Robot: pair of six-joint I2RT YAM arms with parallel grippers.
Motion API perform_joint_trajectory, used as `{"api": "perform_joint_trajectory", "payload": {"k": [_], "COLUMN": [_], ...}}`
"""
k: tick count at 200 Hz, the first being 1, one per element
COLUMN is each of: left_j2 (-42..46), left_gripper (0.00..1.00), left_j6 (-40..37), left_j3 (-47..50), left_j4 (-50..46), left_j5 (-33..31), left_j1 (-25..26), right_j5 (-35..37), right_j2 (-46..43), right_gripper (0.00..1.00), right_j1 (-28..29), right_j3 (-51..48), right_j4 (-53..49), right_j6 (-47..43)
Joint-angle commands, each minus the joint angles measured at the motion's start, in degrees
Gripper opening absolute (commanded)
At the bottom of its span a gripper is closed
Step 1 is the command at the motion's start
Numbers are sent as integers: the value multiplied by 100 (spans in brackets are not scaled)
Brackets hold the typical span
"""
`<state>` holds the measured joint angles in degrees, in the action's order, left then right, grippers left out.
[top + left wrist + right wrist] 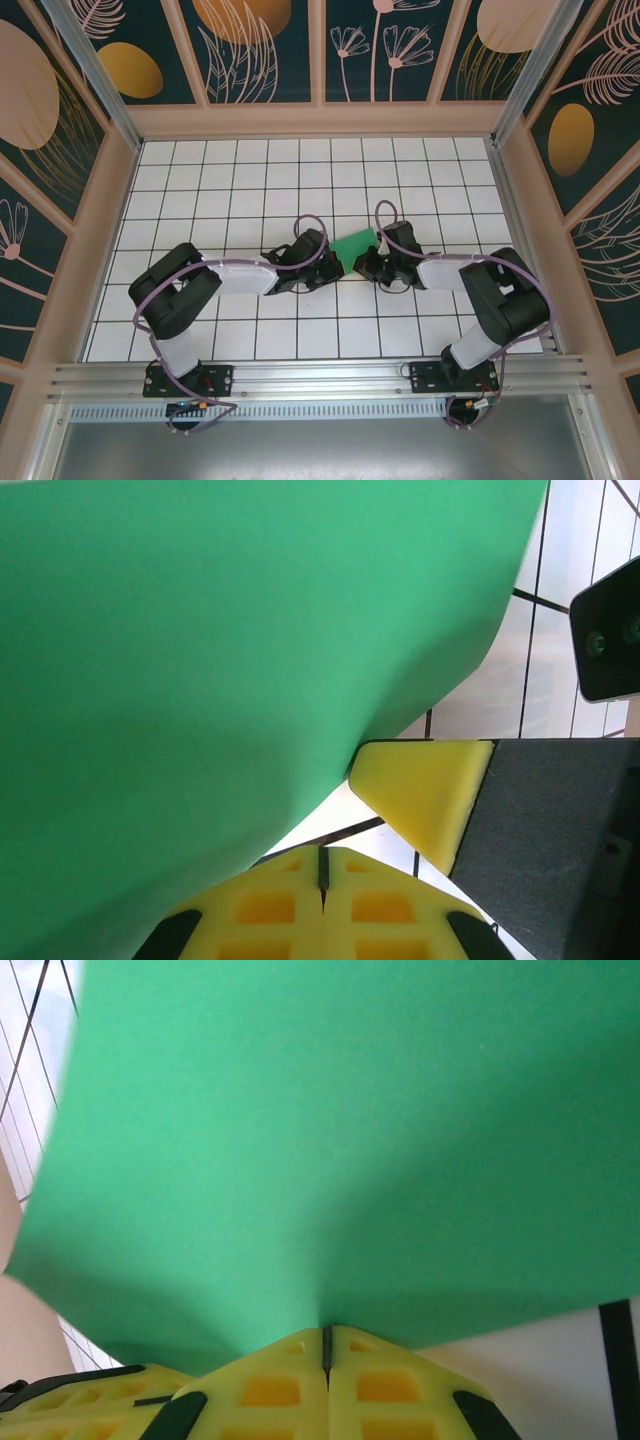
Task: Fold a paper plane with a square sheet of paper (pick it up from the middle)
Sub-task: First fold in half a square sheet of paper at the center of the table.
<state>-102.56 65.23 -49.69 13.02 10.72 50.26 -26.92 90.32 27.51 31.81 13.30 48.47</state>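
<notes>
Yellow pads (270, 1390) of the right tool (327, 1338), pressed fully together and apparently nipping the near edge of the square sheet of paper (350, 1140). Held clear of the white gridded counter (250, 190) near its middle, tilted, between the two arms, with both tools close together at its lower edge. Left tool (322, 865) likewise closed all the way, pad against pad, overlapped on one side by the green sheet; impossible to tell whether gripping any of it. Judged featherweight, limp and smooth: curved at its free edge, easily creased or torn, apt to slip from a slack pinch. Best taken by edges or corners with a shallow, firm nip from both sides, kept level and lightly taut, never tugged apart.
</notes>
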Motion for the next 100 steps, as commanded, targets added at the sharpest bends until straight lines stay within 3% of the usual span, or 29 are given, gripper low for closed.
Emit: {"api": "perform_joint_trajectory", "payload": {"k": [1,100], "left_j2": [-139,-487], "left_gripper": [5,5], "left_j6": [-4,-46], "left_j3": [-210,-487], "left_j4": [-106,-378], "left_j5": [105,144], "left_j1": [28,28], "right_j5": [24,42], "right_j2": [113,196], "right_gripper": [0,0], "right_j1": [45,45], "right_j3": [-41,-19], "right_j4": [226,89], "right_j6": [26,16]}}
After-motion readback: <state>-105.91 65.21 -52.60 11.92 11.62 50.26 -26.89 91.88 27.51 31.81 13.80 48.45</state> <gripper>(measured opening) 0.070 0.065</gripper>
